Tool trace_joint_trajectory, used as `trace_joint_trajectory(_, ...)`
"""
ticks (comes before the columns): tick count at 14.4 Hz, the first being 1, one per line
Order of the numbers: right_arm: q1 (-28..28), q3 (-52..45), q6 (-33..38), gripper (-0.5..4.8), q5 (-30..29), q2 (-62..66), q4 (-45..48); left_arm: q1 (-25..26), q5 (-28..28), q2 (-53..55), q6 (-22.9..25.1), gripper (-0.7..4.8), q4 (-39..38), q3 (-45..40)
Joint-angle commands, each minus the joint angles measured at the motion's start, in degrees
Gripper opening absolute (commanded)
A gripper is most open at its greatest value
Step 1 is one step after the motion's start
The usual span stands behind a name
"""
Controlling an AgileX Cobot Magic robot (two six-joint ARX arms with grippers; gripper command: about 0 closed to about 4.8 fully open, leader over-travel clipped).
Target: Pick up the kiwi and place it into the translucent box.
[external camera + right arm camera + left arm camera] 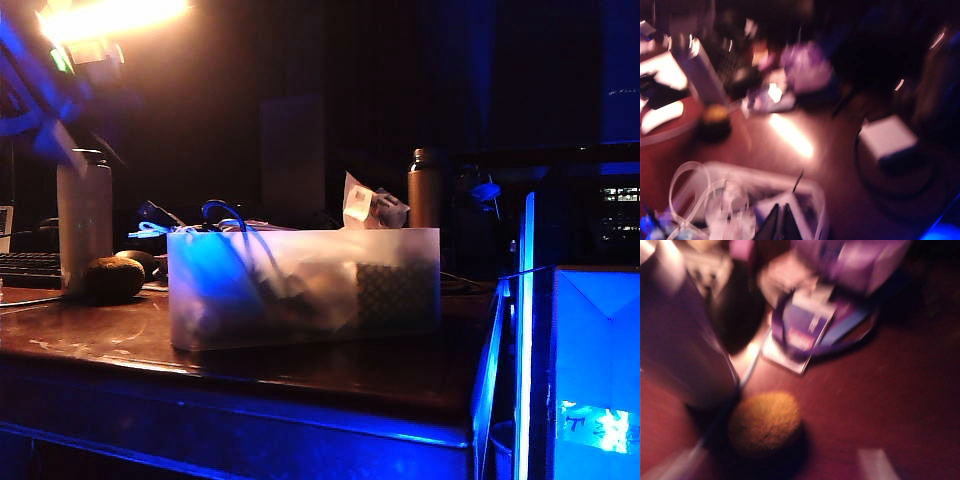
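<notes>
1. Kiwi [112,279]: lying on the table [330,372] at the left, just left of the box [300,285], close against a tall grey bottle [85,220] and with a black mouse [143,262] just behind.
2. Left end effector [777,455]: above the kiwi [765,422], pale fingers [875,465] spread wide to either side, gripping nothing; view heavily blurred.
3. Right end effector [779,222]: over the box [812,200], dark tips pressed together, apparently empty.
4. Likely trouble on descent: striking the bottle [675,330] with the near finger, given so little room there, and tipping it.
5. Likely trouble on closing: squeezing off-centre and sending the round fruit rolling toward the table edge.
6. Likely trouble at the drop: snagging on cables and clutter standing above the box rim, or crowding the right end effector moving there.
</notes>
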Motion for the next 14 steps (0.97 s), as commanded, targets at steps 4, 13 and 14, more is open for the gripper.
trace_joint_trajectory(4, 0.04, 0.26, -0.13, -0.01, -2.58, 2.34, 2.78, -0.31, -1.84, 8.90, -1.44, 4.79, 1.36, 0.68)
trace_joint_trajectory(13, 0.07, 0.28, -0.09, -0.01, -4.96, 2.34, 3.52, -0.66, -5.29, 16.87, -1.42, 4.79, 5.44, 5.27)
trace_joint_trajectory(14, 0.07, 0.28, -0.09, -0.01, -5.11, 2.32, 4.17, -0.66, -5.46, 17.66, -1.42, 4.79, 5.42, 5.35)
